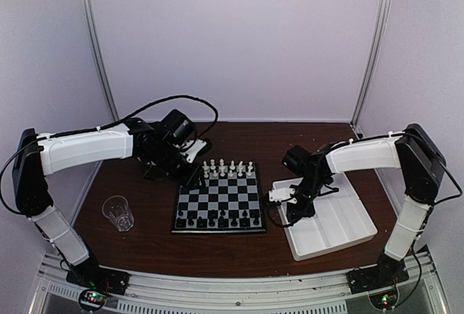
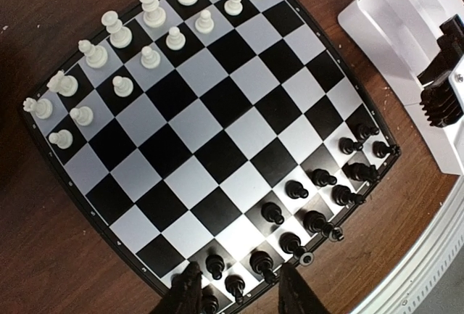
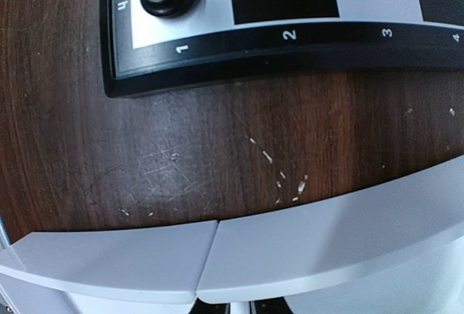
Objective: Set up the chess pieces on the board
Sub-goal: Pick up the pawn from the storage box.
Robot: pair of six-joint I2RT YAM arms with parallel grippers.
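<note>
Dark brown wooden table (image 1: 145, 249) under everything, its grain scuffed with pale scratches just off the board's corner, seen only in the right wrist view. Two white-shelled arms: left arm (image 1: 80, 147) reaching to the board's far left corner, right arm (image 1: 362, 156) bent down just right of the board. White plastic tray (image 1: 341, 220) with long compartments, just right of the board. Board (image 1: 217, 198) at the table's middle, flat, square, glossy black and light-grey checks inside a thin black rim. White numerals 1, 2, 3, 4 readable along that rim from the right wrist only; a sideways mark at the corner too unclear to read. Clear ribbed glass (image 1: 119, 212) well left of the board.

Left gripper (image 2: 243, 288) above the board's left side, dark fingers narrowly parted, nothing between them. Right gripper (image 3: 238, 308) over the tray's edge nearest the board, only its tips peeking in; cannot tell whether closed or holding.

White pieces (image 2: 151, 56) in two rows along the board's far side, black pieces (image 2: 319, 220) in two rows along its near side.
</note>
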